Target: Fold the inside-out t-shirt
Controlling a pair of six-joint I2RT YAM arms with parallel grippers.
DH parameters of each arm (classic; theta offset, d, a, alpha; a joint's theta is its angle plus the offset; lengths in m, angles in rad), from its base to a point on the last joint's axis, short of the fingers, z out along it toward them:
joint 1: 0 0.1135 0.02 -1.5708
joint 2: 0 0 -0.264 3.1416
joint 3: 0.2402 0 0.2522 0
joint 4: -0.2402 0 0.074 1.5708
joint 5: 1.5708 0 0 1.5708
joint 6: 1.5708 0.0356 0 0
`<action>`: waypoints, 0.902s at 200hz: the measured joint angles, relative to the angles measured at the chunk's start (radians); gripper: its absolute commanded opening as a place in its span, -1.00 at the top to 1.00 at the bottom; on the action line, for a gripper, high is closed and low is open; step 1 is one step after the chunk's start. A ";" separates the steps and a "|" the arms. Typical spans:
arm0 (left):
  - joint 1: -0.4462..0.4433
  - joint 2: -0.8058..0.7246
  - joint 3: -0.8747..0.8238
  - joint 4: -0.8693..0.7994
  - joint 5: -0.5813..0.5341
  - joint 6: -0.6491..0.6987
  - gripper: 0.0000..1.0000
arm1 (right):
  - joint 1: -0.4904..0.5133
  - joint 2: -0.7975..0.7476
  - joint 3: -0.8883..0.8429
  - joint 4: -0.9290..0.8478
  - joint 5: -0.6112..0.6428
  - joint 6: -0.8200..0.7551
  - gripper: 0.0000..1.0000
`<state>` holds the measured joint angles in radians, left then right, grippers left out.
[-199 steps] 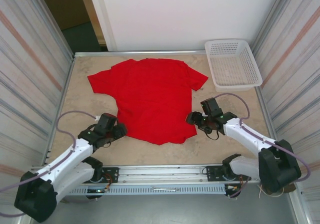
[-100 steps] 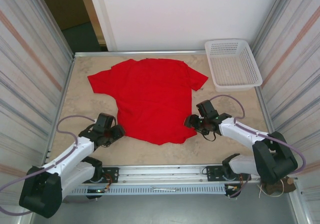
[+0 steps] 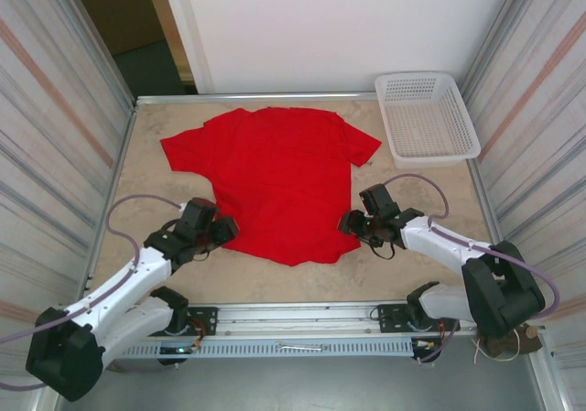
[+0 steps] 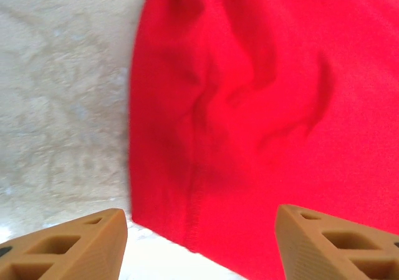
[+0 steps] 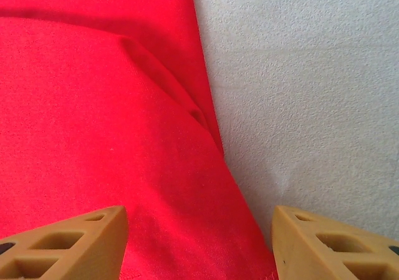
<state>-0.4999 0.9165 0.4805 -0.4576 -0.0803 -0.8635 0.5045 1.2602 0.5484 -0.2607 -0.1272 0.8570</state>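
The bright red t-shirt (image 3: 275,178) lies spread flat on the table, collar towards the back, hem towards the arms. My left gripper (image 3: 224,229) stands open at the hem's left corner; in the left wrist view the red cloth (image 4: 262,105) and its stitched hem sit between the tan fingertips (image 4: 68,246). My right gripper (image 3: 350,220) is open at the shirt's lower right edge; the right wrist view has the side edge of the cloth (image 5: 112,136) running between the two fingertips (image 5: 336,246). No printed graphic is visible.
A white mesh basket (image 3: 427,116) stands at the back right corner. Striped walls close in both sides, and a metal rail (image 3: 293,319) runs along the near edge. Bare beige table (image 3: 417,196) lies right of the shirt.
My left gripper has moved right and slightly forward, up to the hem's left corner. The right gripper shifted a little to the left and has held still since. The shirt has not moved.
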 measured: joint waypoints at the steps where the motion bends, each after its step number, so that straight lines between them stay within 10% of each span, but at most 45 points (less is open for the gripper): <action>1: 0.000 0.002 0.000 -0.001 0.000 -0.001 -0.30 | 0.000 0.000 0.000 0.000 0.000 0.000 -0.21; 115: 0.000 0.217 -0.021 0.138 -0.018 0.026 -0.07 | 0.000 0.003 -0.014 0.007 0.000 0.004 -0.12; 158: 0.000 0.240 -0.032 0.203 -0.007 0.054 1.00 | 0.000 -0.003 -0.016 0.006 0.001 0.007 -0.04; 180: 0.003 0.180 -0.022 0.161 0.015 0.079 1.00 | 0.000 -0.020 -0.017 0.005 0.002 0.007 -0.02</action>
<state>-0.4969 1.0966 0.4587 -0.2970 -0.0654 -0.7849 0.5045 1.2400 0.5312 -0.2558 -0.1257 0.8642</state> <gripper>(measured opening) 0.061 0.514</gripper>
